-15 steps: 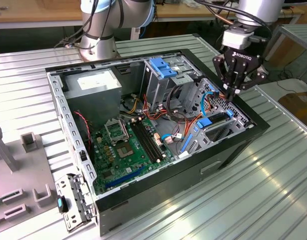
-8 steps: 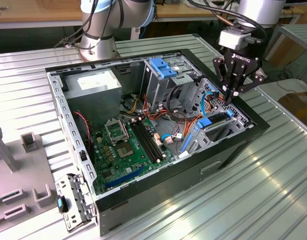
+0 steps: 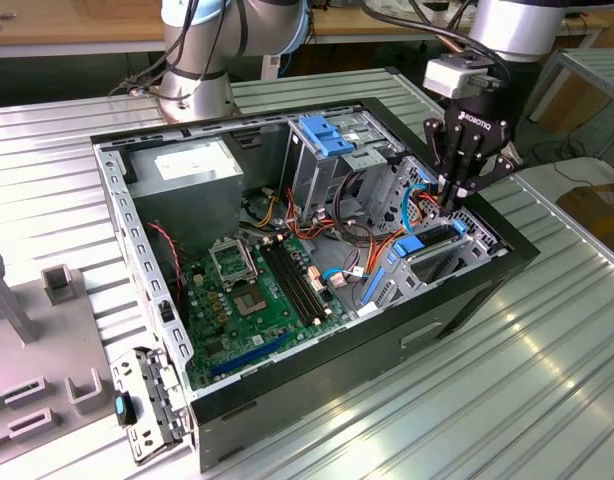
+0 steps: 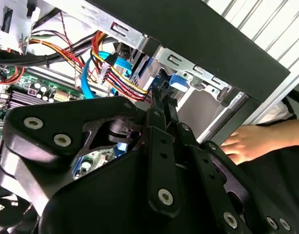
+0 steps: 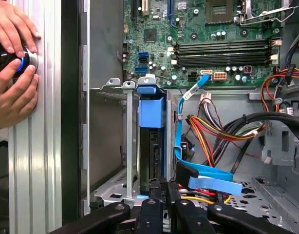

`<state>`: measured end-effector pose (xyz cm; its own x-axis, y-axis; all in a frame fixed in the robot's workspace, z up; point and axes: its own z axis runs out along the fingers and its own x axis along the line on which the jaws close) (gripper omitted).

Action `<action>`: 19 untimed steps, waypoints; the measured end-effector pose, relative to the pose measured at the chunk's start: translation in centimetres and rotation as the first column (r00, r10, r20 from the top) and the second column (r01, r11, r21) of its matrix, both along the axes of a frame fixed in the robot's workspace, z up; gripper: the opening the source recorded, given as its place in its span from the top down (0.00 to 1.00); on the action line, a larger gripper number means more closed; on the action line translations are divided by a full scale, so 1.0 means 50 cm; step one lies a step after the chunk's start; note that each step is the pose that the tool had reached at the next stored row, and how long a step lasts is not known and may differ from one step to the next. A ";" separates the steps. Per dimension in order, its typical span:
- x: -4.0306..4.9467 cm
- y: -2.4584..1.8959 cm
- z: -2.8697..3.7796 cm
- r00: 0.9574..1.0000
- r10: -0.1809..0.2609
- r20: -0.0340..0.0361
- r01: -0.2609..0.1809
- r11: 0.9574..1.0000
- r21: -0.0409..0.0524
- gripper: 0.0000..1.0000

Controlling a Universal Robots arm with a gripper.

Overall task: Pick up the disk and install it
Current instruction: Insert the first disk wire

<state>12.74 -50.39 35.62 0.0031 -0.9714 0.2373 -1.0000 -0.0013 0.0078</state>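
Your gripper hangs over the right end of the open case, at the upper right of the exterior view. Its tips dip into the drive bay there. The jaws are pressed nearly together. You cannot tell from these views whether anything is pinched between them.

The disk sits in that bay, at the exterior view's right, just below the tips. In the first wrist view you see the disk standing on edge in the metal cage, at the frame's centre. Its blue tab is at the far end, and the gripper meets its near end at the bottom centre.

A blue ribbon cable runs just beside the disk, with a bundle of coloured wires further right. The motherboard fills the top of that frame.

At the upper left of the first wrist view, two hands rest on the ribbed desk outside the case. They cup a round knob with a blue glow.

In the second wrist view the gripper points at the bay from the centre, and a hand lies at the right edge.
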 end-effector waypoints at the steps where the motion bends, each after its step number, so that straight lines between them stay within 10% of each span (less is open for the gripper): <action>1: 0.000 -0.0039 0.000 1.000 0.000 0.000 0.000 1.000 0.015 0.84; 5: -0.001 -0.0341 -0.001 1.000 0.000 0.000 0.000 0.995 0.102 0.84; 7: -0.001 -0.0487 -0.001 1.000 0.000 0.000 0.000 0.994 0.107 0.84; 19: -0.016 -0.0552 -0.009 1.000 0.021 0.009 -0.022 0.993 0.113 0.84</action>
<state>11.92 -53.15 35.18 0.0226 -0.9917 0.1262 -0.9997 -0.0230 -0.0017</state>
